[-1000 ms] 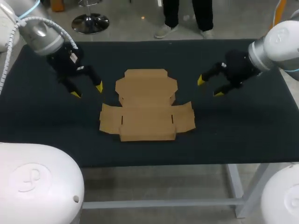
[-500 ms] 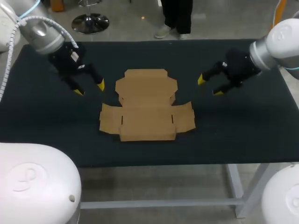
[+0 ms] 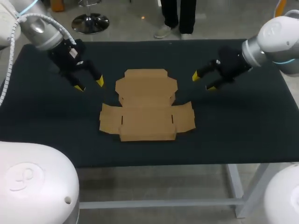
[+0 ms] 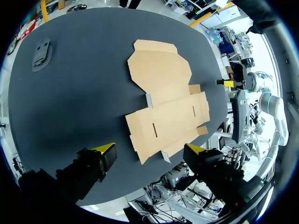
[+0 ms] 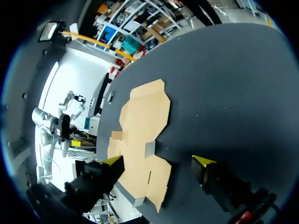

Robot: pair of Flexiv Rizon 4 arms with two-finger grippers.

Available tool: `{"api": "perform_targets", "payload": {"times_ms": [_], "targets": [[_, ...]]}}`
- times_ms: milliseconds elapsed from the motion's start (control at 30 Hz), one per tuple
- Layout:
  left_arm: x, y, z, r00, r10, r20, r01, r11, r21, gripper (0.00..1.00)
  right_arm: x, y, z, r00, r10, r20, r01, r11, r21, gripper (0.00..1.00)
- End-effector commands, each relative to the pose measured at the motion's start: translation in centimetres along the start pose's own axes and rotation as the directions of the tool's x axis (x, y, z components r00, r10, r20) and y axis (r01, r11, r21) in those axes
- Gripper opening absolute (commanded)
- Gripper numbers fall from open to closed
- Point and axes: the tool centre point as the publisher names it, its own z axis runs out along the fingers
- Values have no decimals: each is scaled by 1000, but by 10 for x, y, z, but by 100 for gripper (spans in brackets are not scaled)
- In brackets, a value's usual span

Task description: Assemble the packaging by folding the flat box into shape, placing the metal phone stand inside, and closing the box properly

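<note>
Left gripper (image 3: 89, 85): I see it over the table (image 3: 243, 121), well left of the box's (image 3: 146, 105) far flap, not touching it. Fingers are spread wide with nothing between them. In the left wrist view the box lies ahead of the fingers, and a small grey object (image 4: 41, 50) sits on the table well apart from the box; I cannot tell what it is.

Box: unfolded, flat on the table, mid-table, between the two grippers. Side flaps are spread out and the lid panel points to the far edge.

Right gripper (image 3: 202, 81): over the table, right of the box's far flap, clear of it. Fingers are wide apart and hold nothing.
</note>
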Motion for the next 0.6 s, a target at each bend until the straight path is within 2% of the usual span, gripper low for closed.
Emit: {"api": "perform_targets", "payload": {"times_ms": [33, 233, 600], "targets": [[-5, -11, 0, 1000, 4, -9, -4, 1000, -22, 100, -5, 19, 15, 999, -2, -34, 5, 997, 79, 100], [-9, -20, 4, 1000, 1, -23, -1, 1000, -24, 100, -4, 27, 28, 1000, 5, -28, -3, 997, 83, 100], [-15, -31, 8, 996, 13, -88, -12, 1000, 9, 100, -7, 38, 53, 998, 7, -69, 0, 995, 100, 100]]}}
